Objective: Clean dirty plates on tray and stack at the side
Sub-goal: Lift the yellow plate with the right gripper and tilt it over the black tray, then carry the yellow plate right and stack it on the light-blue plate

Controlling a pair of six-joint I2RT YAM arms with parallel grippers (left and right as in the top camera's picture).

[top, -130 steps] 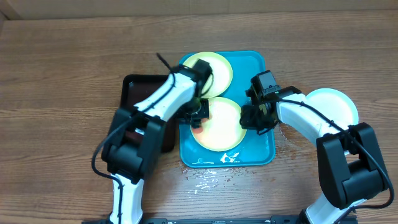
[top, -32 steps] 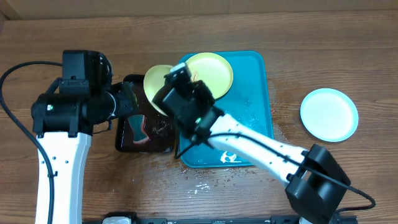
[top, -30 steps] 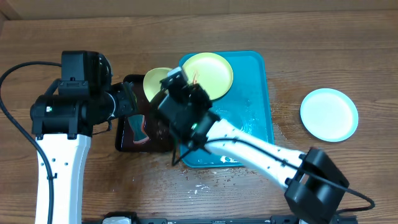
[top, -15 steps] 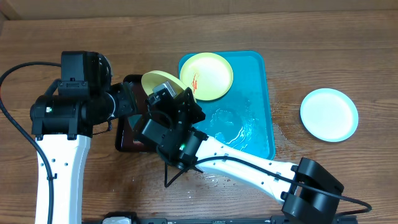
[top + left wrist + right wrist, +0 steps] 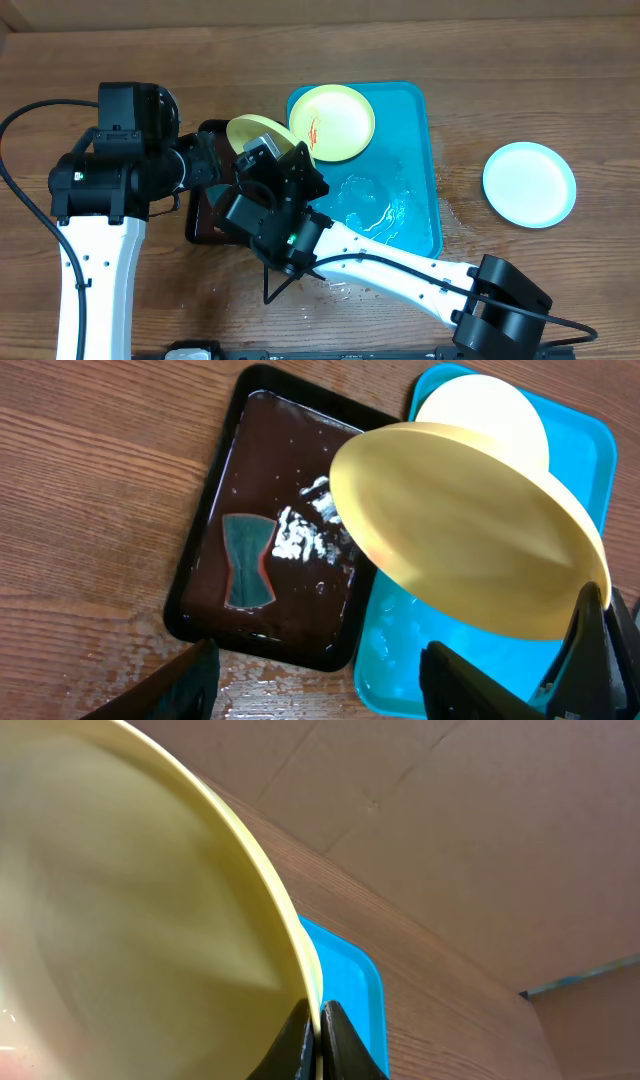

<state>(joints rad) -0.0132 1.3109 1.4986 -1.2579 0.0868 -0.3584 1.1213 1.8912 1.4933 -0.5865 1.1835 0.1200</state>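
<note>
- Our right gripper (image 5: 318, 1040) is clamped tight on a tilted round pale-yellow plate (image 5: 130, 920), at its rim.
- Our left gripper (image 5: 318, 660) gapes wide, holding nothing.
- We see a red-smeared round plate (image 5: 335, 120) at 11 o'clock in the turquoise rectangular plastic tray (image 5: 415, 150).

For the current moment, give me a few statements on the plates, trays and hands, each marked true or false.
1. The right hand pinches the rim of a tilted plate. True.
2. The left hand is shut on the teal hourglass-shaped pad. False: it is open and empty, and the pad lies in the dark tray.
3. A red-smeared plate lies on the turquoise tray. True.
4. No plate lies on the table outside the trays. False: a pale plate lies on the wood to the right of the turquoise tray.
5. In the overhead view, the dark tray sits right of the turquoise tray. False: it sits to its left.
</note>
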